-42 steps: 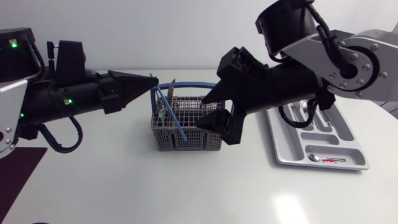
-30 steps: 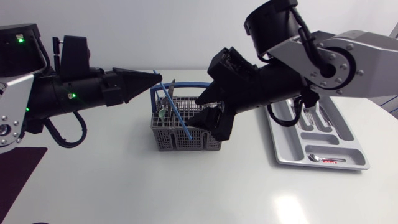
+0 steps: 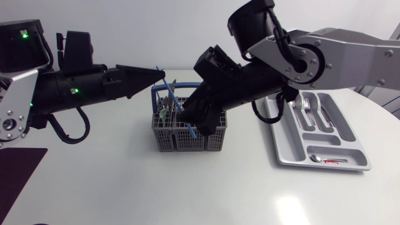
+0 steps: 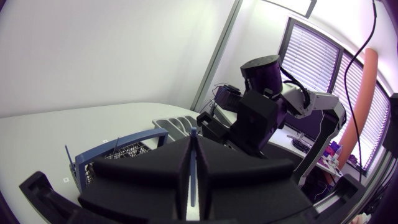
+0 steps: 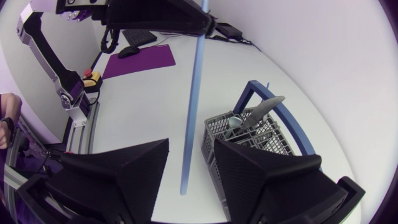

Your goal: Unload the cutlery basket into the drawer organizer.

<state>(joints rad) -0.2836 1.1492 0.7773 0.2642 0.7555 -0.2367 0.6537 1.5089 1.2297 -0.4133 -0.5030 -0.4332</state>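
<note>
You've got a white table [image 3: 187,194]: grey cutlery basket [image 3: 181,142] right under the right gripper [image 3: 192,122] and its jaws, drawer organizer [image 3: 297,153] back behind them, dark purple mat [image 3: 15,178] at the near left, in front of the left arm.

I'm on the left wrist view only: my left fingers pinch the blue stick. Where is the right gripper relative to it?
Observer: In the right wrist view the blue stick runs down between the right gripper's open fingers. Neither finger touches it.
Operator: Is its lower end out of the basket?
Observer: It looks so. Its lower tip hangs free between those fingers, and the basket sits off to one side, ahead of them.
Operator: Anything left in the basket?
Observer: Yes, a knife leans in it, with other metal pieces beside it.
</note>
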